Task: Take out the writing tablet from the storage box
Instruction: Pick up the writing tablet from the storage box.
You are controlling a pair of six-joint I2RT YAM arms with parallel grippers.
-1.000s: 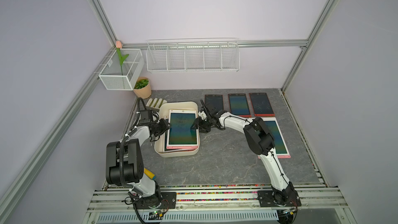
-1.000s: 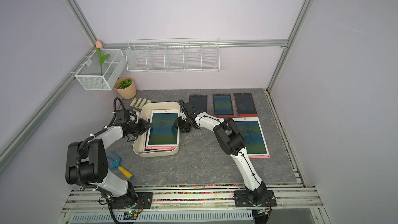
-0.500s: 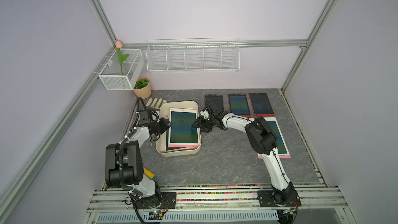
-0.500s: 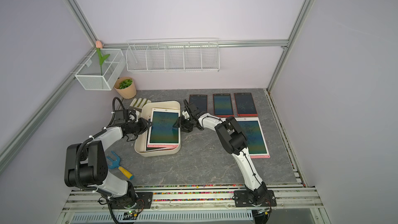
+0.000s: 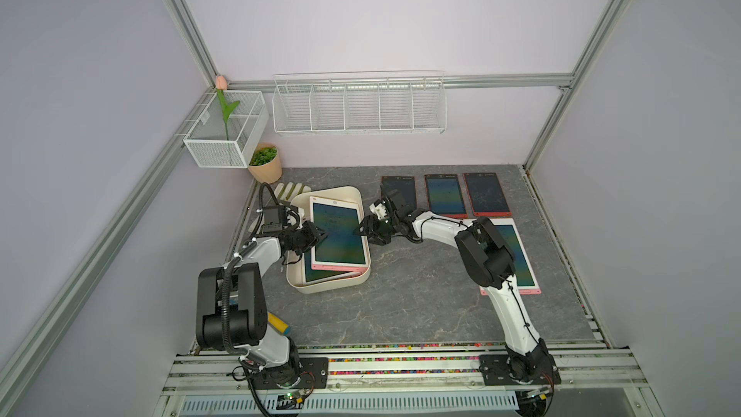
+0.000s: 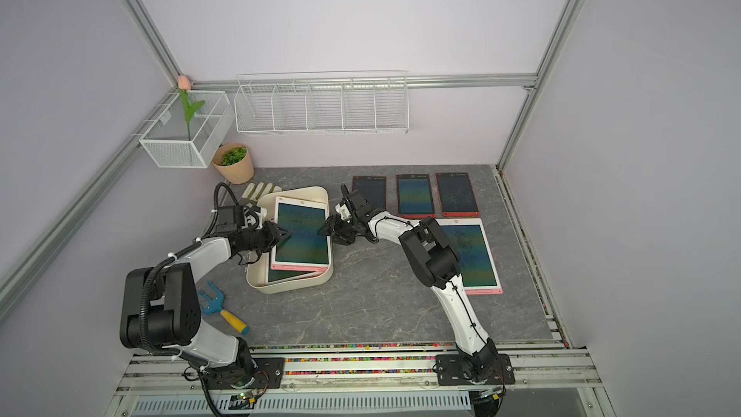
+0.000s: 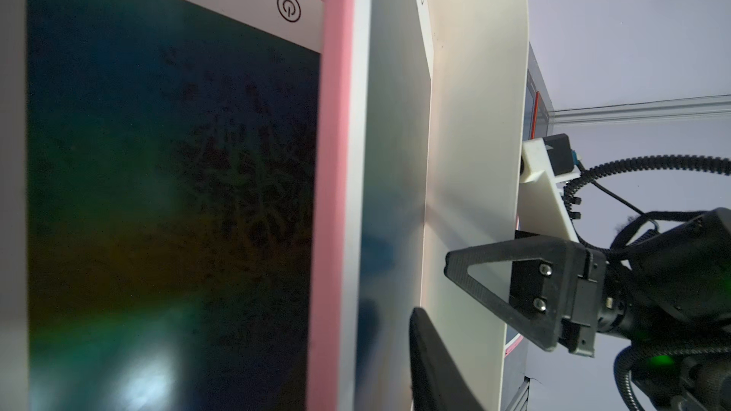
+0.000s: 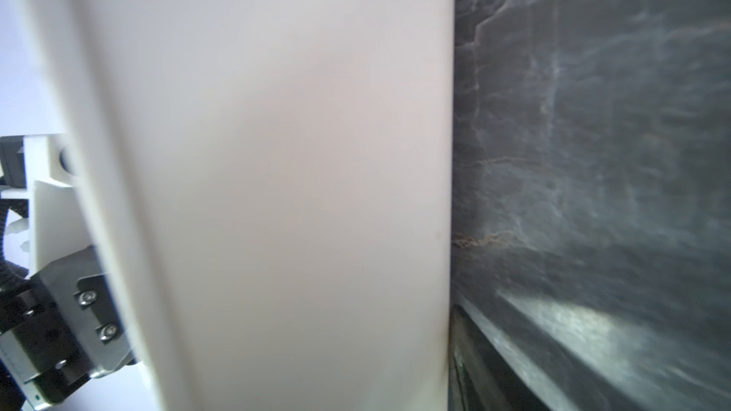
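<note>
Writing tablet (image 5: 339, 234): pink-framed, tilted atop storage box (image 5: 328, 287), over second tablet (image 5: 316, 276)
Left gripper (image 5: 320, 233): at its left edge — clamped or not, unclear
Right gripper (image 5: 363, 233): fingers apart, at right edge

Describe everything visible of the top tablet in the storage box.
The top tablet: tilted, pink rim, white bezel, dark screen with green-orange sheen, round button mark at its far end. It lies skewed over another tablet in the storage box. The left end effector and right end effector are at its long edges; grip unclear.

Tablet (image 5: 339, 234) over box (image 5: 333, 288) (other tablets (image 5: 445, 201) rt.)
</note>
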